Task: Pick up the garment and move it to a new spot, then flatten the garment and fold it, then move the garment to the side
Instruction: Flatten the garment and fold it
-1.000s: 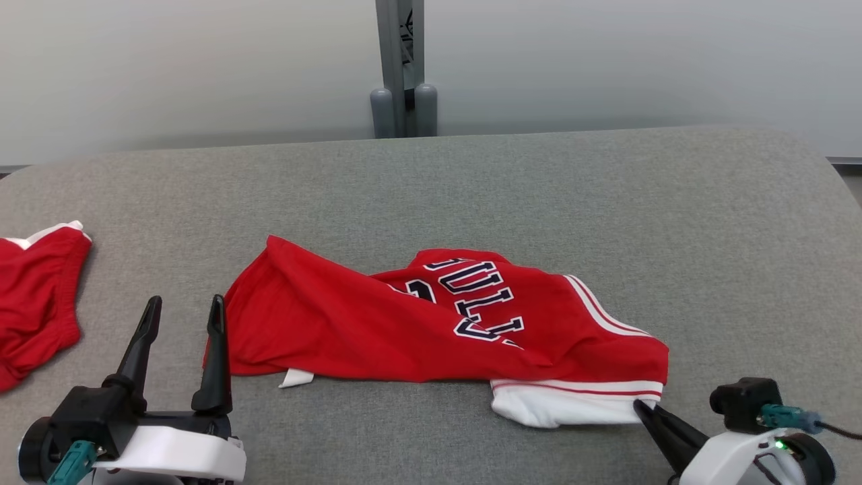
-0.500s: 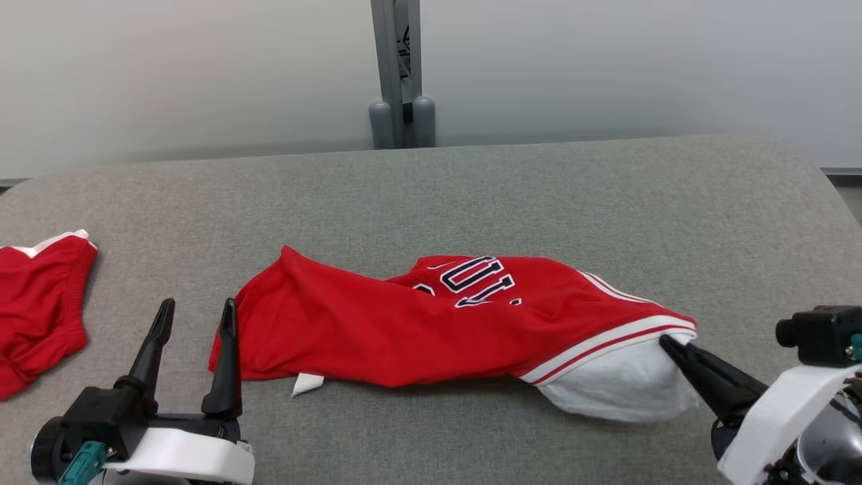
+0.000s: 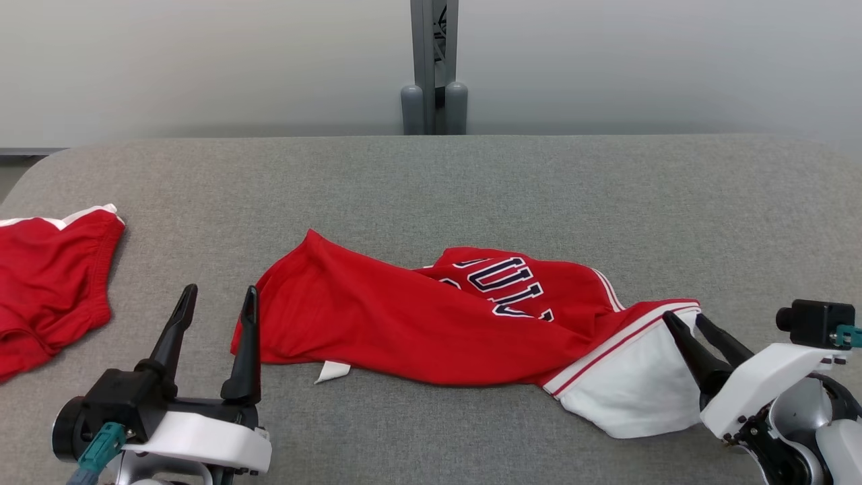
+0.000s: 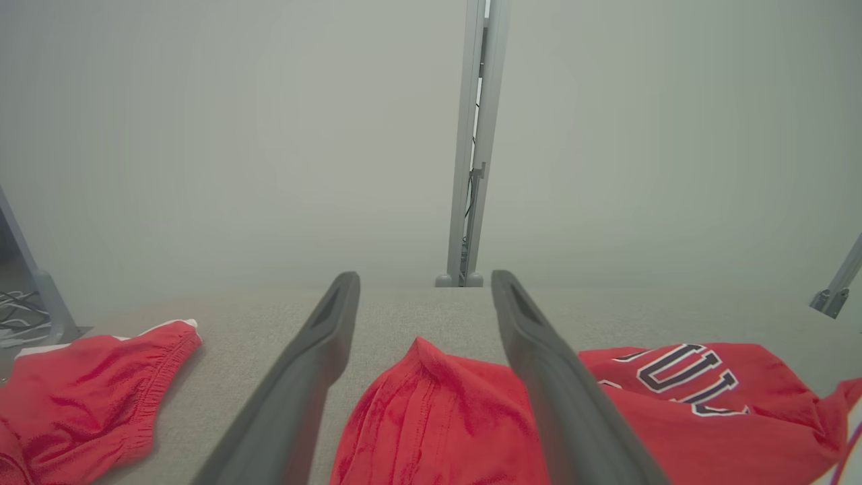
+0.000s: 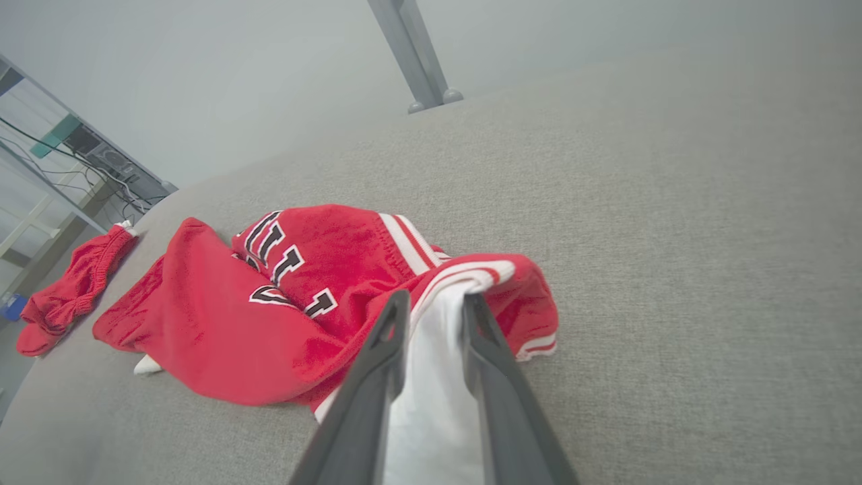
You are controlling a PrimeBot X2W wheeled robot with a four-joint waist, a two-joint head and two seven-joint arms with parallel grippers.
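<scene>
Finds in the right wrist view what the head view leaves unclear: right gripper at the near right with fingers parted, the white inside of the red garment lying between them. Reads navy, white-edged lettering on the cloth, part folded under, perhaps U, L, L. Places the garment crumpled mid-way across the grey table, right end at the right gripper, left end just right of the wide-spread, empty left gripper.
</scene>
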